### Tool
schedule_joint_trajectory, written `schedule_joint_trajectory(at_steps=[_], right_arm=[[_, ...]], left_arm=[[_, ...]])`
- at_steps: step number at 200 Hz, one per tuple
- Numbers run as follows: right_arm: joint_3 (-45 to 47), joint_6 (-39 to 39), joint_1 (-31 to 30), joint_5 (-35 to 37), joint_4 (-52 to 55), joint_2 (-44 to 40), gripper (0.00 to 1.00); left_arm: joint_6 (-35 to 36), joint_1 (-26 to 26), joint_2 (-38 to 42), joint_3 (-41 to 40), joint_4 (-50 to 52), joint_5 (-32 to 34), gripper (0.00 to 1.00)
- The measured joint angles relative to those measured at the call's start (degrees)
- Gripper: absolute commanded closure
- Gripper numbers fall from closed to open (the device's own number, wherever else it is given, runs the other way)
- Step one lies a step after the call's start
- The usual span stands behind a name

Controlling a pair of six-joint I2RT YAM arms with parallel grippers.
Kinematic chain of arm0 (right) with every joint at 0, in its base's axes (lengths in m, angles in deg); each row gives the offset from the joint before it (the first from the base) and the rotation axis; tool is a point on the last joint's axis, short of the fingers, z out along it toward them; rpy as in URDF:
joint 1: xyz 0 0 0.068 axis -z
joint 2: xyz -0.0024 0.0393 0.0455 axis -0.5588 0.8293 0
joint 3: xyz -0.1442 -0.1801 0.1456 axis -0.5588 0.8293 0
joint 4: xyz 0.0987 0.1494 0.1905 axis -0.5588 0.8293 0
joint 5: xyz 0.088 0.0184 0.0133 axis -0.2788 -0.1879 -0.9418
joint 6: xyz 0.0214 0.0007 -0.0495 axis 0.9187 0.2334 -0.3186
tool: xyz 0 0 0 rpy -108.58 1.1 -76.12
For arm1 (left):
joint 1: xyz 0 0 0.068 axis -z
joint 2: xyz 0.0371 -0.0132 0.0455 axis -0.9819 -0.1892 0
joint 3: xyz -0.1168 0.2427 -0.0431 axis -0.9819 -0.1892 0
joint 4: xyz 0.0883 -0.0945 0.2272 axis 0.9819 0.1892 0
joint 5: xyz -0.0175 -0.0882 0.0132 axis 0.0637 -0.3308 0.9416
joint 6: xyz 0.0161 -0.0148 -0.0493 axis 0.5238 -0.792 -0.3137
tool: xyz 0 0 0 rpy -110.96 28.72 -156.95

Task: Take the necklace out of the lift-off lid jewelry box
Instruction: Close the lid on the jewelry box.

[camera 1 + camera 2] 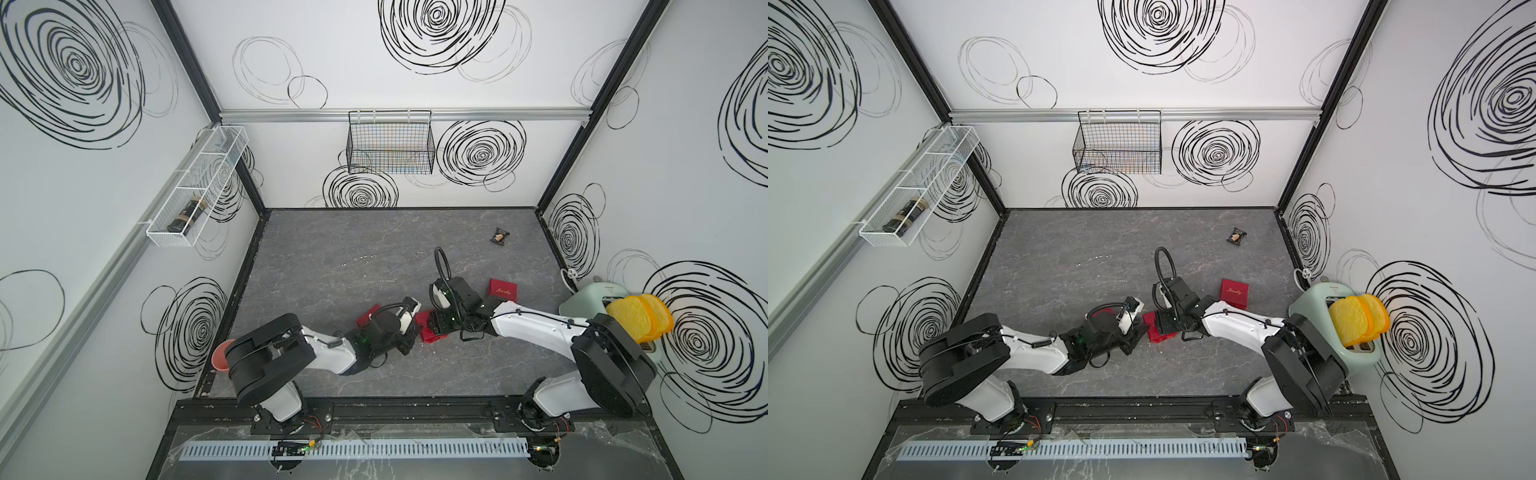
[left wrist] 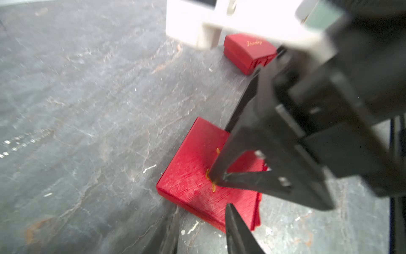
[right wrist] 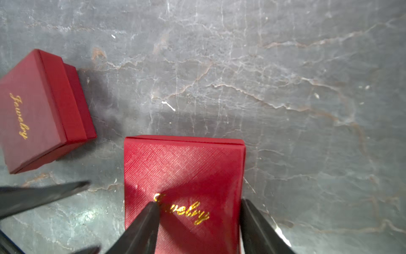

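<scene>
Near the worktop's [image 1: 332, 257] front edge, the square red textured-card jewelry box [image 3: 184, 167] is unopened: right end effector [image 3: 198, 201] half-spread over its lid [image 2: 191, 171], left end effector [image 2: 202, 206] narrowly open, empty

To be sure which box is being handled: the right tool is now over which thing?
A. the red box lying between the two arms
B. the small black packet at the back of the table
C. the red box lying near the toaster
A: the right wrist view shows the right tool with its fingers apart over the red box, while the other red box lies off to the side, untouched.
</scene>
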Motion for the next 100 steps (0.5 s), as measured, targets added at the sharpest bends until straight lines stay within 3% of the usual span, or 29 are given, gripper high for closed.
schedule_joint_trajectory(at_steps=[23,67,100], right_arm=[[-0.7,0.3,-0.2,0.7,-0.1,0.6,0.38],[-2.1,0.2,-3.6,5.7,2.4,0.7,0.0],[-3.7,-0.4,-6.4,7.4,4.3,0.7,0.03]], left_arm=[[0.2,0.2,4.3,0.0,3.6,1.2,0.6],[-0.1,0.2,14.5,0.1,13.9,3.3,0.47],[-0.9,-1.3,22.9,-0.1,20.2,3.2,0.34]])
